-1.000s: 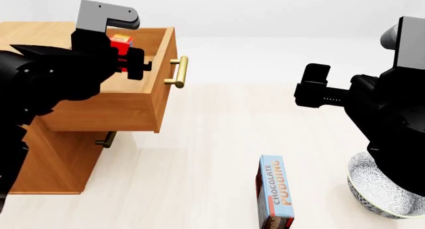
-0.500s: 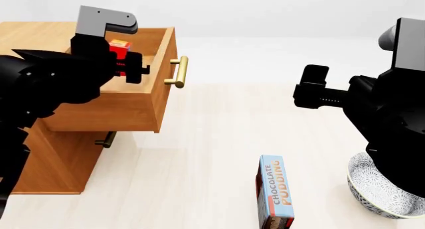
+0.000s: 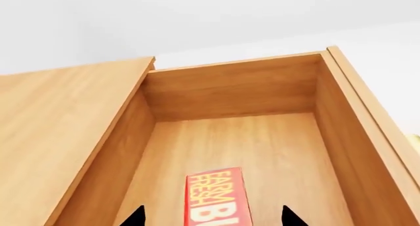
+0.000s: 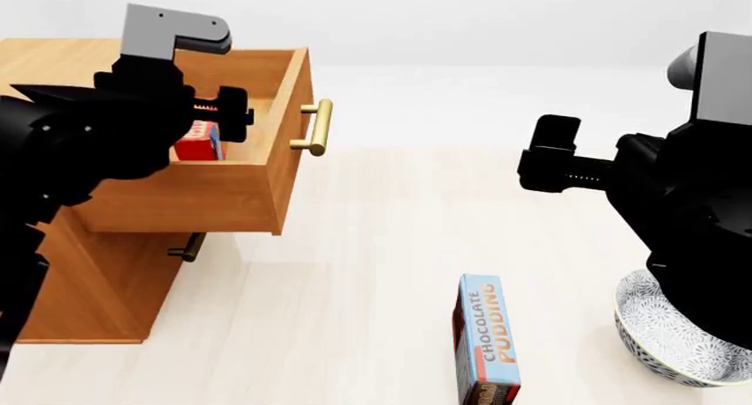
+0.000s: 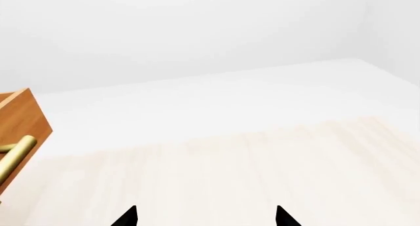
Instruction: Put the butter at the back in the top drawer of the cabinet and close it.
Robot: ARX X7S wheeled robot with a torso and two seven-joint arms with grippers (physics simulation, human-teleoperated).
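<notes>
1. The left gripper [image 4: 229, 114] hung over the open top drawer [image 4: 224, 198], its jaws spread wide and holding nothing; the butter [image 4: 197, 144] sat inside the drawer just below.
2. The right gripper [image 4: 552, 154] floated over the pale floor [image 4: 376, 246], open and empty.
3. The cabinet [image 4: 100, 282] stood on that floor; the walls were white.

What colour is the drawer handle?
Brass-gold, clearest in the head view: the top drawer's handle.

A pale wooden floor [image 4: 376, 246] with faint plank lines ran back to plain white walls [image 5: 196, 29], all under soft, even light with no strong shadows.
</notes>
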